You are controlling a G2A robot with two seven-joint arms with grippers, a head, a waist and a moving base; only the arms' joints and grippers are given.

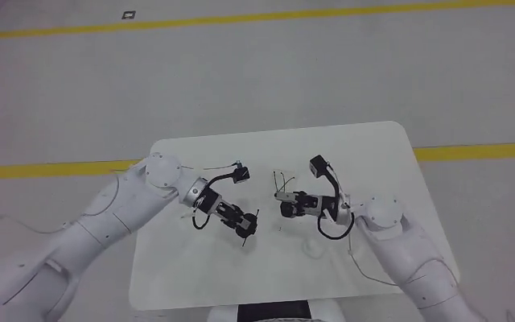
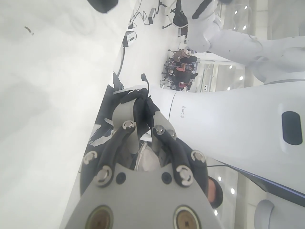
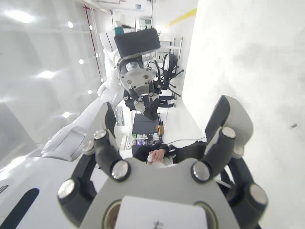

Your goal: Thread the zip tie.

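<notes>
Two arms meet over the middle of a white surface (image 1: 362, 153) with rounded corners, one coming in from each side; the left pincer (image 1: 248, 227) and the right pincer (image 1: 282, 204) face each other, near but apart. Seen from the left wrist, the left pincer (image 2: 142, 99) is pressed together on a black zip tie (image 2: 145, 82); its grey fingers (image 2: 124, 113) meet at the tips, and a short length of the tie curves out past them, ending in a small square head. From above, the same tie shows as a thin dark line crossing the left pincer's tip. The right pincer (image 3: 166, 103) is spread wide with nothing between its fingers (image 3: 226, 114); the black pads face inward across a broad gap, and the left pincer sits farther off beyond that gap. Three thin dark strands (image 1: 278, 180) stand just beside the right pincer in the top view; what they are cannot be told. One tiny dark speck (image 1: 312, 246) lies on the surface near the right arm; yellow lines (image 1: 241, 18) run across the grey floor (image 1: 322, 72) beyond the surface.
</notes>
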